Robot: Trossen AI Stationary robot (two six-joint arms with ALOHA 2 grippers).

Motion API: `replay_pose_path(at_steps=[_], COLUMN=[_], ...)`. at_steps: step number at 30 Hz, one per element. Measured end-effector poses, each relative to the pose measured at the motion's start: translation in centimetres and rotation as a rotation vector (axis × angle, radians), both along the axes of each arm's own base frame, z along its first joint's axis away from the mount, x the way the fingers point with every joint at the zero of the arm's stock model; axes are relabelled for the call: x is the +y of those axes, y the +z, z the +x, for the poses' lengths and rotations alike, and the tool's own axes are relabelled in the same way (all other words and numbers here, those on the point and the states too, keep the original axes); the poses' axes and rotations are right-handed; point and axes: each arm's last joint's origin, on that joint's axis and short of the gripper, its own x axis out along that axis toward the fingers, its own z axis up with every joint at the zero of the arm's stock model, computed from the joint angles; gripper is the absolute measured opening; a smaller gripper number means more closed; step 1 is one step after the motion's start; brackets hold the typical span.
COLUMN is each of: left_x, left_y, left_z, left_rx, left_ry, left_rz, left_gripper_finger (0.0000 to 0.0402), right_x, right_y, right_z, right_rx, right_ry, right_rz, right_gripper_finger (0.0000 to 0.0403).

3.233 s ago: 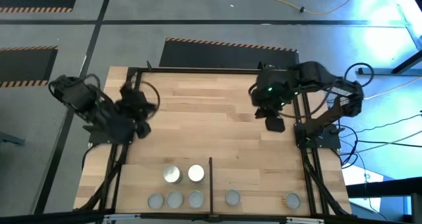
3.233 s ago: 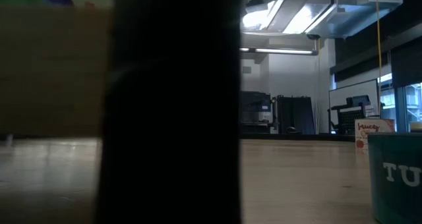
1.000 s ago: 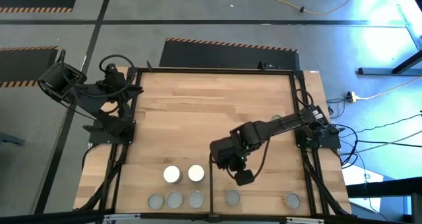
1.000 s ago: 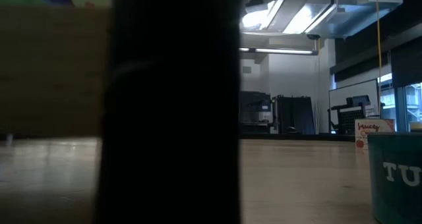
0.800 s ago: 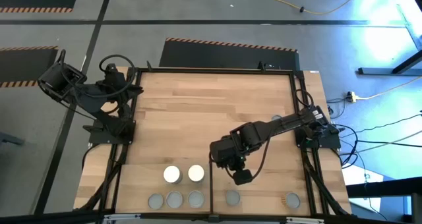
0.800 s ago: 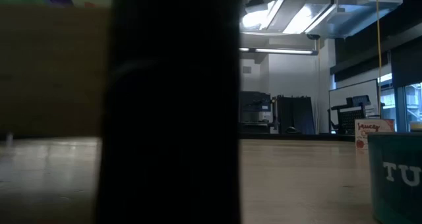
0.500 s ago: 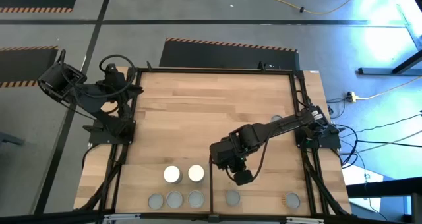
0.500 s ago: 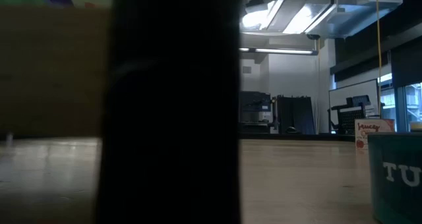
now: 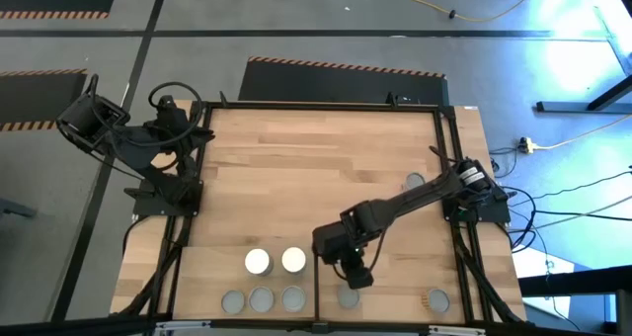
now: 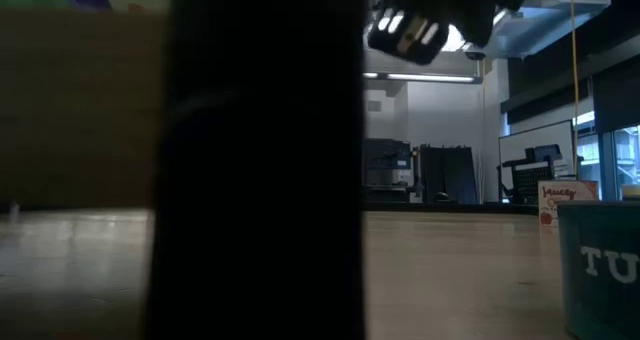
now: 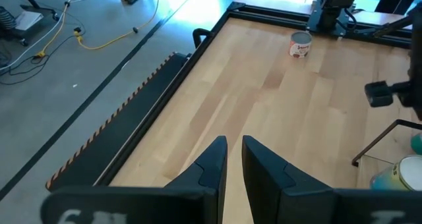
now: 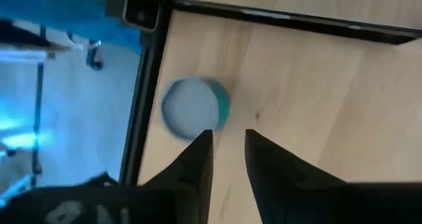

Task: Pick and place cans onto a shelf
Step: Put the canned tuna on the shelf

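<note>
Pale planked wood, smooth and matt, forms the counter (image 9: 316,168), edged by a black metal frame (image 9: 316,105). The shelf (image 9: 395,277) along its near edge is the same light wood, split by a thin black bar. Cans (image 9: 261,298) show dull grey metal tops; two (image 9: 257,262) have bright white lids. The end effectors' (image 11: 234,159) fingers look like matt dark plastic.

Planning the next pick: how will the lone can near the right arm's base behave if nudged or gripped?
The lone can stands upright on the tabletop, short and squat, so a low nudge would probably slide it rather than tip it. Knocked over, its round body would likely roll. Its metal top suggests a rigid body that keeps shape when gripped.
</note>
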Motion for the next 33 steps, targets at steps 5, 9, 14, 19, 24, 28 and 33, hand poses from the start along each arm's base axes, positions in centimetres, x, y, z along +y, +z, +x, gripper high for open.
replay_pose_path(at_steps=[5, 9, 14, 19, 24, 28, 33], left_x=[-0.1, -0.1, -0.1, -0.1, -0.1, -0.1, -0.1], left_y=[0.0, -0.1, -0.1, -0.1, -0.1, -0.1, -0.1], left_z=[0.0, 0.0, 0.0, 0.0, 0.0, 0.0, 0.0], left_rx=[0.013, 0.025, 0.026, 0.026, 0.026, 0.026, 0.026], left_ry=[-0.022, -0.043, -0.044, -0.044, -0.044, -0.044, -0.044], left_rz=[-0.007, -0.011, -0.012, -0.011, -0.010, -0.010, -0.010], left_gripper_finger=[0.0041, 0.0041, 0.0041, 0.0041, 0.0041, 0.0041, 0.0041], right_x=[1.0, 2.2, 2.8, 3.1, 3.3, 3.4, 3.4], right_y=[-1.6, -2.9, -4.7, -5.9, -6.8, -7.4, -7.4], right_z=[-0.2, -0.9, -1.8, -2.1, -2.6, -2.7, -2.7], right_rx=[-0.005, -0.004, 0.029, 0.029, 0.074, 0.067, 0.062], right_ry=[-0.013, -0.001, -0.108, -0.201, -0.266, -0.285, -0.288], right_rz=[0.065, 0.066, -0.008, -0.002, 0.005, 0.038, 0.037], right_gripper_finger=[0.0091, 0.0091, 0.0090, 0.0090, 0.0090, 0.0090, 0.0090])
